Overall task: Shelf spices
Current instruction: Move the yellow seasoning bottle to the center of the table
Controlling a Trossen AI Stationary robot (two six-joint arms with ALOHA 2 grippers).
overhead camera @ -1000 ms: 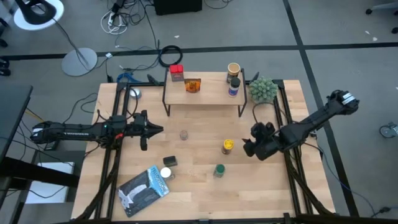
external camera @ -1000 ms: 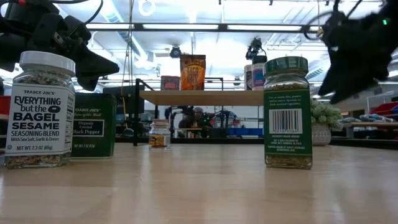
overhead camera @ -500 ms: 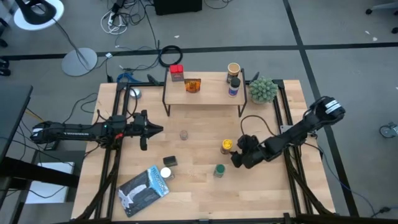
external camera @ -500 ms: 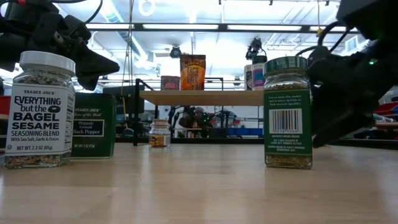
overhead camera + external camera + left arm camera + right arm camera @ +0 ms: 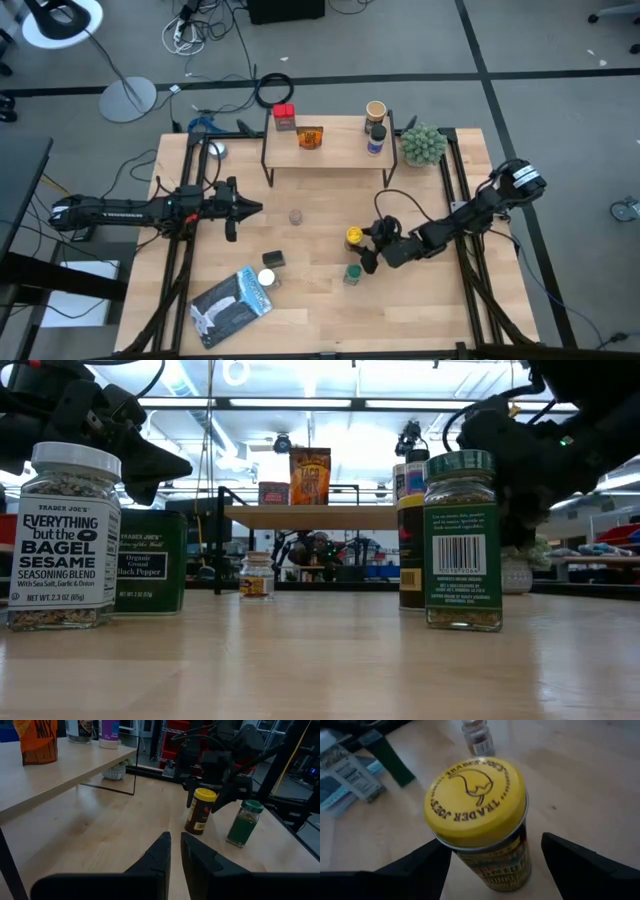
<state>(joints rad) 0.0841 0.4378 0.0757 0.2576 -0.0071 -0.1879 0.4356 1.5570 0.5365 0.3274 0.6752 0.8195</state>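
Right gripper (image 5: 490,865) stands wide open astride the upright yellow-lidded dark spice tin (image 5: 354,238) — toward the table's right edge, below the light-wood shelf (image 5: 340,152) — nearer than the narrow-shut left gripper (image 5: 245,208).

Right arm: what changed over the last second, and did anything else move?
The right gripper swung in from the table's right side toward the middle and came down around the yellow-lidded tin, fingers open on either side, not yet closed. That tin has shifted slightly left, toward the green-lidded jar. The left gripper stayed shut and parked at the left. The shelf and the other spices did not move.
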